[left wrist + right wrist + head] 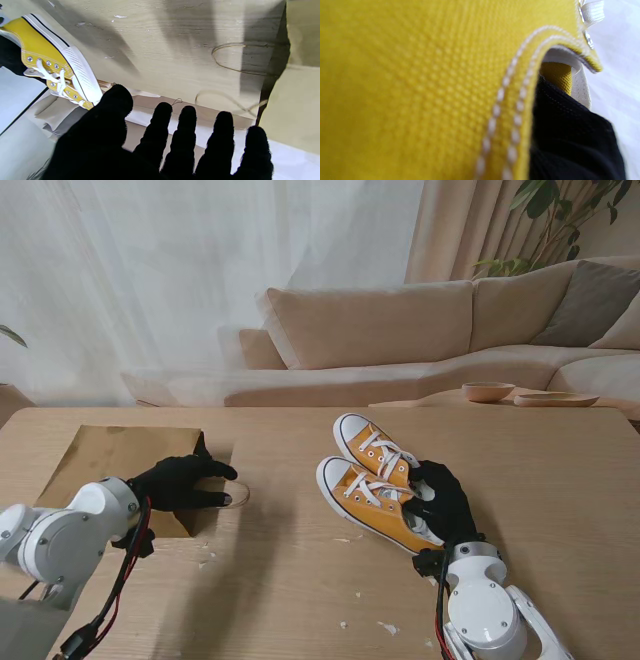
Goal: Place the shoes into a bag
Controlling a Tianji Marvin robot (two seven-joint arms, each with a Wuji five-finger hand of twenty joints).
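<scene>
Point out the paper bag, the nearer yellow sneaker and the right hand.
paper bag (110, 455): stand view, flat top face.
nearer yellow sneaker (352, 488): stand view, laced upper.
right hand (447, 502): stand view, back of glove.

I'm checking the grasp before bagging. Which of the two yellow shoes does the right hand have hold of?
The nearer shoe, the one closer to me: the right hand grips its heel collar. The farther shoe lies untouched beside it.

Wooden table (300, 580) under paper bag (125, 455), yellow shoes (375, 490)
</scene>
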